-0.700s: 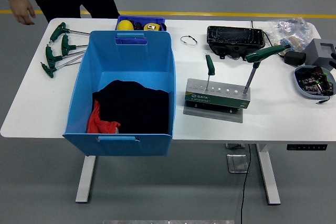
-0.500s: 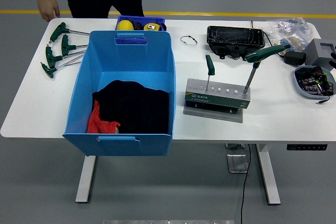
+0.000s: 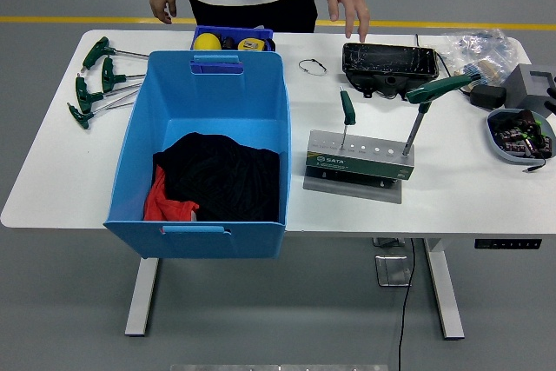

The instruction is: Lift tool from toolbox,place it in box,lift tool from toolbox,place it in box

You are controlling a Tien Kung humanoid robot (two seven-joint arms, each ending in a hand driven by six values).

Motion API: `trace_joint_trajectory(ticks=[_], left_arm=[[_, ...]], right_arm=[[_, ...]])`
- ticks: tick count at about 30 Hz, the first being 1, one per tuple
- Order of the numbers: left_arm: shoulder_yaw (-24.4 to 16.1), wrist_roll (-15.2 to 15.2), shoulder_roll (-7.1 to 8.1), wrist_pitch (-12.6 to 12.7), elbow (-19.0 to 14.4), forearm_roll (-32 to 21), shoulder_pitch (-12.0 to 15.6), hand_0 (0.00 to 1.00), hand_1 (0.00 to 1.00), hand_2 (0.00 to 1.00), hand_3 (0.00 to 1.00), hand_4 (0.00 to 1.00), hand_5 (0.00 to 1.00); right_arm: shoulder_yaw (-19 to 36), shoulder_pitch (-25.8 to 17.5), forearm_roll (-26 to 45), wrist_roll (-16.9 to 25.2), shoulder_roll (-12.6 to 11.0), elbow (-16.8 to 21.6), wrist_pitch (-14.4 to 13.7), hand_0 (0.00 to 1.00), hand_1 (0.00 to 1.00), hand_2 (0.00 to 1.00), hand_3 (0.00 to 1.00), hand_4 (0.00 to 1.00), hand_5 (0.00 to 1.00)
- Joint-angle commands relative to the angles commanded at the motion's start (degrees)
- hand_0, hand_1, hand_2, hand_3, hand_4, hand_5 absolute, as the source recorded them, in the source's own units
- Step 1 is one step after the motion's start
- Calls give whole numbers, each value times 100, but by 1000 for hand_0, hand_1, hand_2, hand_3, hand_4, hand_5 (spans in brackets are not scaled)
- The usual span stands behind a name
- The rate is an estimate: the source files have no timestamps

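A grey tool stand [image 3: 359, 156] sits right of centre on the white table [image 3: 69, 171]. Two green-handled tools stand upright in it: a small screwdriver [image 3: 347, 110] at its left and a T-handle wrench [image 3: 427, 97] at its right. The big blue box [image 3: 205, 128] stands left of the stand, with black and red cloth [image 3: 213, 182] in its bottom. Several green T-handle wrenches [image 3: 97, 80] lie on the table left of the box. Neither robot hand shows in the head view.
A person stands at the far edge, one hand [image 3: 349, 6] reaching down toward a black tray [image 3: 388, 62], the other hand [image 3: 162, 2] hanging near the table's back. A small blue bin [image 3: 233, 39] with yellow items sits behind the box. Clutter and a grey dish [image 3: 519, 135] fill the right end.
The person has walked from the far left to behind the middle of the table, and a hand now reaches toward the black tray. The tools and box have not moved.
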Motion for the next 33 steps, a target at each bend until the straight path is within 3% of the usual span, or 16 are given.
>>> trace_joint_trajectory(ticks=[11, 15, 26, 33], left_arm=[[-227, 51, -5, 13, 0, 237, 14, 557, 559, 581, 719, 729, 696], [-76, 21, -1, 0, 0, 83, 9, 557, 558, 580, 719, 729, 697], [-547, 133, -10, 31, 0, 591, 8, 548, 557, 578, 717, 728, 696], [-478, 125, -17, 28, 0, 513, 10, 550, 557, 578, 716, 727, 696]], right_arm=[[5, 2, 0, -1, 15, 0, -4, 888, 834, 840, 842, 998, 941], [12, 4, -4, -2, 22, 0, -3, 888, 835, 840, 842, 998, 941], [42, 9, 25, 9, 28, 22, -33, 888, 834, 839, 842, 998, 945], [42, 23, -223, 54, -33, 99, -58, 889, 836, 844, 849, 998, 941]])
